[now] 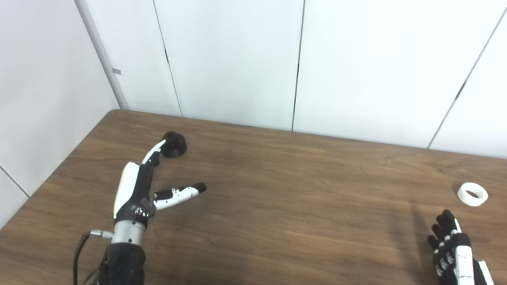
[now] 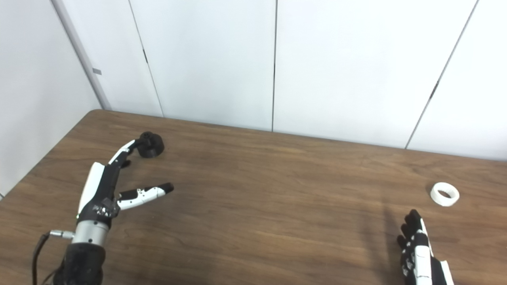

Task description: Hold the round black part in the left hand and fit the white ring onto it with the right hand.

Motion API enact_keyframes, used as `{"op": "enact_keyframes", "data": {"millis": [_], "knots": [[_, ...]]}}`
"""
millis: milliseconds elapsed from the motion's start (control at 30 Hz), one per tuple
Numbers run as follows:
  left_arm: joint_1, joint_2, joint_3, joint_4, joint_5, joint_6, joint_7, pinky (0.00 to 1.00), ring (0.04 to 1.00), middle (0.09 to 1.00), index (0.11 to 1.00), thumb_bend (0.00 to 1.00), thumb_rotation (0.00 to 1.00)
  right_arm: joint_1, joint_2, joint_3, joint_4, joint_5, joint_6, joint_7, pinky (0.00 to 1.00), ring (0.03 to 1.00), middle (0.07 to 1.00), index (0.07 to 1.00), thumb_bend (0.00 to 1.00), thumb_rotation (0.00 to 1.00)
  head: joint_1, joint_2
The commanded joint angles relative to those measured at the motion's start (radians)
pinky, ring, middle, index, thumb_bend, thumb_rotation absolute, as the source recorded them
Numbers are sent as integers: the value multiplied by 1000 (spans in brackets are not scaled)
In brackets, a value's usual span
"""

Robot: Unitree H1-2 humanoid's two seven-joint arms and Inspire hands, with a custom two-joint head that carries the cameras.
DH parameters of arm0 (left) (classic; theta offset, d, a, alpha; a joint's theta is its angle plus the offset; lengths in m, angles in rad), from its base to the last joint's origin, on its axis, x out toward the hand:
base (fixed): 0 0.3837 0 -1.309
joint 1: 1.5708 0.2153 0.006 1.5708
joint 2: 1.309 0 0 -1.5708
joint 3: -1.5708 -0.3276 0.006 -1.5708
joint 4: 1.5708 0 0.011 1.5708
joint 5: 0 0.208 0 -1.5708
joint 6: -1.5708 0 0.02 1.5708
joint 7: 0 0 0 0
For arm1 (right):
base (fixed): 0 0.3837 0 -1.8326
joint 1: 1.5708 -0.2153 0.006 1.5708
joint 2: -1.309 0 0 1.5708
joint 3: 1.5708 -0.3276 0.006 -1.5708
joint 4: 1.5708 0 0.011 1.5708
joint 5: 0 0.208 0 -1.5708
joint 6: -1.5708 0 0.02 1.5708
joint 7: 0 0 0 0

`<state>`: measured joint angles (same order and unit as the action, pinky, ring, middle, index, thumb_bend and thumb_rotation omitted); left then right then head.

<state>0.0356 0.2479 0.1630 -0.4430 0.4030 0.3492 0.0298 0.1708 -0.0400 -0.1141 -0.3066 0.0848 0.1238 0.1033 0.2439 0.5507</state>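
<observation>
Both reaches are only beginning, it seems; nothing is held. Nearest, the right hand hangs empty with fingers loosely extended, the white ring lying on the table just beyond it. The left hand is spread wide, fingertips at the black part farther back; it has not closed around it.

This looks like a bare robotics lab or test bay: a brown wood-grain laminate table is pushed into a corner of plain white wall panels with thin dark seams, and nothing homely or commercial stands anywhere in either view.
</observation>
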Motion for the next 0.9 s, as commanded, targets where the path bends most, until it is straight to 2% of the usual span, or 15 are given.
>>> {"op": "enact_keyframes", "data": {"millis": [0,200,333,500,633,867], "knots": [[-56,56,26,15,34,9,9,947,964,934,864,998,283,52,-15,2,-45,2,-6,-4,1000,1000,1000,999,348,1000,2,2],[-113,128,54,109,50,19,16,982,974,929,846,1000,316,53,-14,3,-55,1,7,-7,1000,1000,1000,995,348,1000,3,3],[-151,165,76,204,26,6,18,934,969,937,848,996,324,54,-16,5,-52,-5,3,-7,1000,1000,1000,998,342,1000,2,5],[-205,196,94,345,0,-34,41,933,985,943,854,996,307,56,-15,6,-56,-11,7,-9,1000,1000,1000,994,343,1000,0,6],[-247,224,66,456,23,-51,64,974,993,938,848,1000,327,55,-13,7,-55,-13,4,-9,1000,1000,1000,994,345,1000,-4,8],[-329,244,9,600,60,-14,83,1000,1000,944,839,1000,314,60,-11,6,-61,-5,8,-8,1000,1000,1000,991,337,1000,-7,10]]}}
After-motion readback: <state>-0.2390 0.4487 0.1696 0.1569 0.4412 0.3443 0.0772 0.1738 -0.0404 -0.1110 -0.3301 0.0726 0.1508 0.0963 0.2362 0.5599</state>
